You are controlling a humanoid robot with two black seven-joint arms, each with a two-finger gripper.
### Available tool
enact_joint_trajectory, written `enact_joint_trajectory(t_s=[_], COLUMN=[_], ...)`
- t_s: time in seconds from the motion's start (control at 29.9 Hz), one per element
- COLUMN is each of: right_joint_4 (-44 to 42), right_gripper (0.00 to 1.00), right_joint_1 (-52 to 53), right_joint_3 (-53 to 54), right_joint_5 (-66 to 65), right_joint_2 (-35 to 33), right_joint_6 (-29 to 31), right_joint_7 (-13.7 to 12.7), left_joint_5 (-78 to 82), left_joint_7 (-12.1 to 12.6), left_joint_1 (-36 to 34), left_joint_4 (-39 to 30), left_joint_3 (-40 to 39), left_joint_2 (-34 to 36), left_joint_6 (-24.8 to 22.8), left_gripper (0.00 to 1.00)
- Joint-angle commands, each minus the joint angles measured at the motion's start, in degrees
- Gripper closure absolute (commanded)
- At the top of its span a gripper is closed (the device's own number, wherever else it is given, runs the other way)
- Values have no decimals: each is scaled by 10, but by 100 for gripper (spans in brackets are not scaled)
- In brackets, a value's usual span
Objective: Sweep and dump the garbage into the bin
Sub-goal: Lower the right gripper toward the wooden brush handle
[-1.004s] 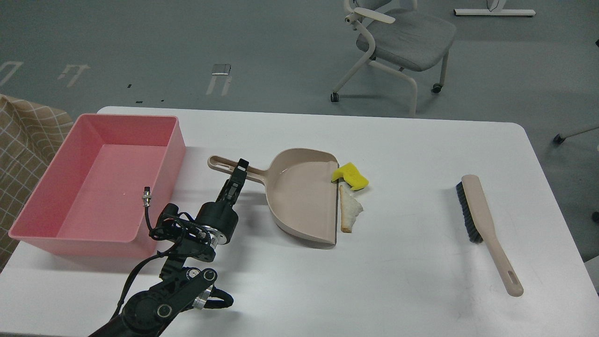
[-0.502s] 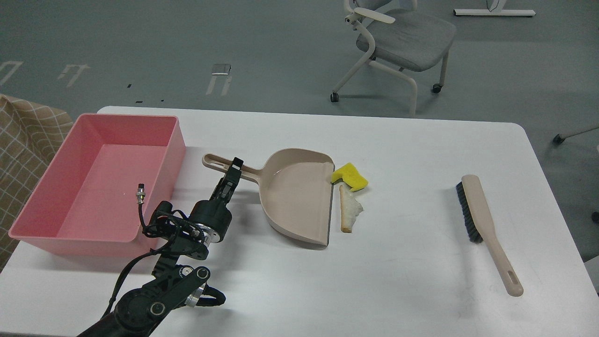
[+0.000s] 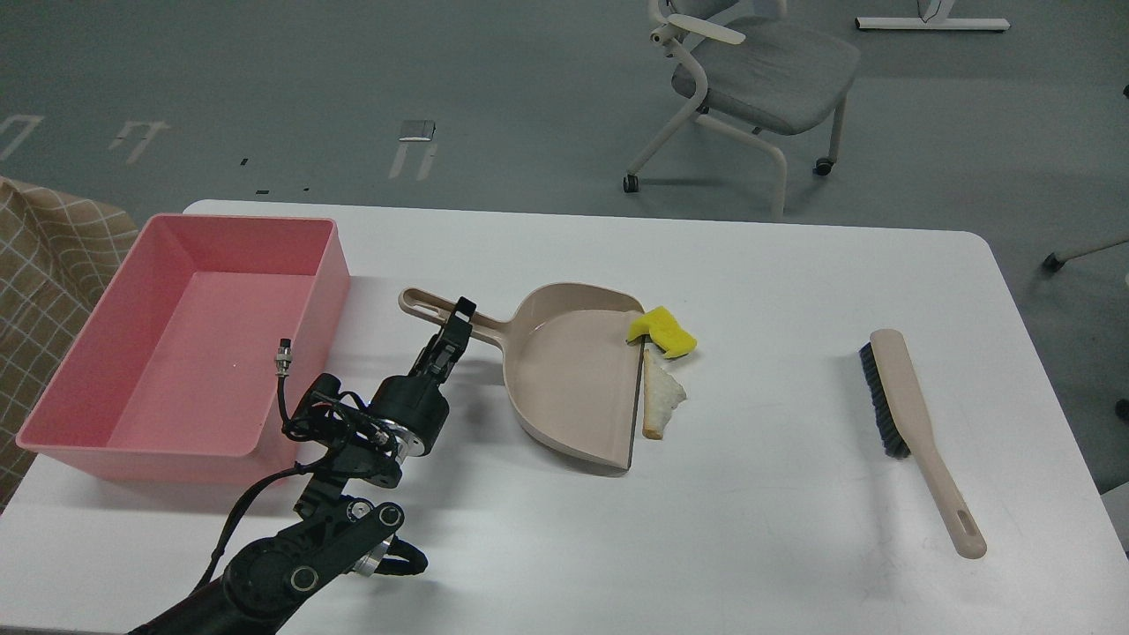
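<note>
The yellow sponge chunk [image 3: 663,332] and the torn white bread slice [image 3: 658,402] lie on the white table, touching the right lip of the beige dustpan [image 3: 578,377]. My left gripper [image 3: 459,322] is shut on the dustpan's long handle [image 3: 445,310], with the pan flat on the table. The pink bin [image 3: 190,339] stands empty at the left. My right gripper is out of view.
A beige hand brush [image 3: 917,423] with dark bristles lies at the right of the table [image 3: 794,529]. A grey wheeled chair [image 3: 750,79] stands beyond the far edge. A checked cloth [image 3: 44,265] hangs at the far left.
My left gripper first pulled the dustpan a little left, away from the scraps, then pushed it back right; its lip now touches the sponge and bread again.
</note>
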Motion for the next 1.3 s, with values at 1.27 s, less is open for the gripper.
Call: enact_joint_trajectory(t_s=[1.27], right_joint_4=[4], right_gripper=[9], right_joint_1=[-200], right_joint_3=[-178], right_joint_5=[-252], right_joint_2=[-117], right_joint_6=[0], right_joint_7=[5], left_joint_5=[13], left_joint_7=[0], left_joint_1=[-10], left_joint_4=[22], left_joint_3=[1], left_joint_2=[11], left_joint_6=[0], left_gripper=[73])
